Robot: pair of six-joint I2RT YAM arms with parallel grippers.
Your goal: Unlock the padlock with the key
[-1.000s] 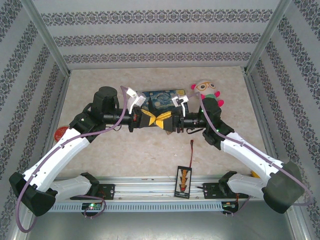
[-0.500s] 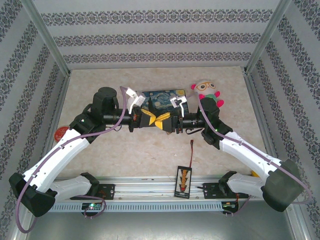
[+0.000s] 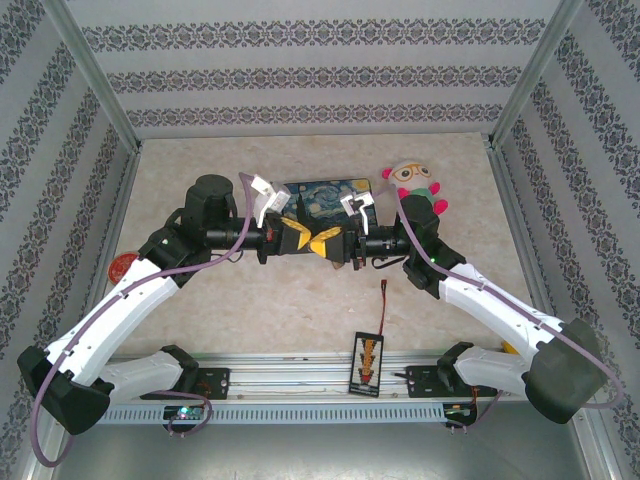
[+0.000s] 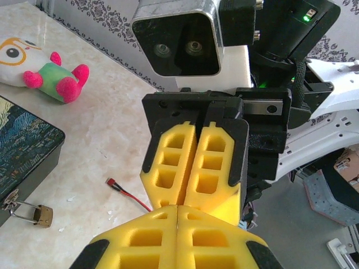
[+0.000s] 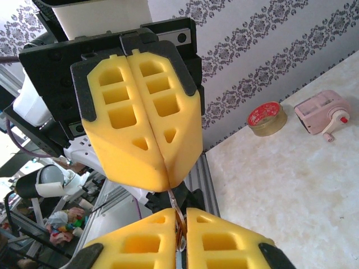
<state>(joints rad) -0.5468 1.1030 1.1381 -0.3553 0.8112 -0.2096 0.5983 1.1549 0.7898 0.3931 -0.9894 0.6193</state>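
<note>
Two grippers meet tip to tip. Left gripper (image 4: 176, 238) clenched on the key (image 5: 176, 216), a thin brassy sliver at its tips. Right gripper (image 5: 182, 241) just snapped from part-open to clamped on that sliver, so a handover looks underway. Padlock (image 4: 36, 215) hangs at the box (image 4: 28, 140) latch, apart from both, not yet touched.

My left gripper (image 3: 306, 239) and right gripper (image 3: 320, 243) touch tip to tip in the middle. The box (image 3: 325, 193) and soft toy (image 3: 416, 186) block the upper middle. The table (image 3: 250, 310) at lower left is open.
</note>
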